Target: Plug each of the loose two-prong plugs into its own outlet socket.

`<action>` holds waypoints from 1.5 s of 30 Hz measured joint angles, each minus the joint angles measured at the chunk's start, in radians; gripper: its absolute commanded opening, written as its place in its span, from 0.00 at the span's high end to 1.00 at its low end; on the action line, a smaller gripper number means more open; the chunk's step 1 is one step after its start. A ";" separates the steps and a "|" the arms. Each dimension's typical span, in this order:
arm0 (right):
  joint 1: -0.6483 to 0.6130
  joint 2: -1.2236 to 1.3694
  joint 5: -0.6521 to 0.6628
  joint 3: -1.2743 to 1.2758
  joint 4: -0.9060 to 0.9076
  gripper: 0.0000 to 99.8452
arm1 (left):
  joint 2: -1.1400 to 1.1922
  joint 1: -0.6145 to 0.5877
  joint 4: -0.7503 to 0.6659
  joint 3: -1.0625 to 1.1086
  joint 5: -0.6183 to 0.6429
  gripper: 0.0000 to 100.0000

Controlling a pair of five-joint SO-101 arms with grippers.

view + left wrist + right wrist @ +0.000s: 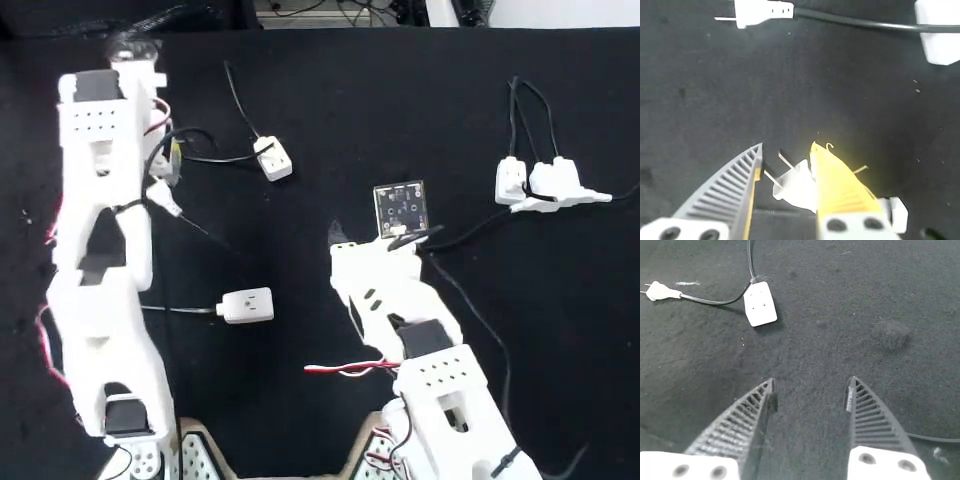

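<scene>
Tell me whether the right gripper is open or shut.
Open: the right gripper has its fingers apart, nothing between them but cloth.

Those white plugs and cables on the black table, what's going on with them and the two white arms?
The left pincer is right at a loose two-prong plug meant for an outlet; whether it has a grip on it is unclear. The right pincer hangs open over the black table, holding nothing. A white socket ahead of it lies with its holes free, so nothing there is plugged in yet.
</scene>
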 measured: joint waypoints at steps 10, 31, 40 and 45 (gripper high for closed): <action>0.000 0.000 0.000 0.000 0.000 0.78 | -0.384 0.044 0.000 0.336 -0.002 0.97; 0.028 0.000 0.000 0.000 0.000 0.78 | -0.760 0.241 -0.215 1.048 -0.009 0.97; 0.028 0.000 0.000 0.000 0.000 0.78 | -0.760 0.244 -0.540 1.401 -0.009 0.97; 0.028 0.000 0.000 0.000 0.000 0.78 | -0.761 0.190 -0.626 1.481 -0.009 0.97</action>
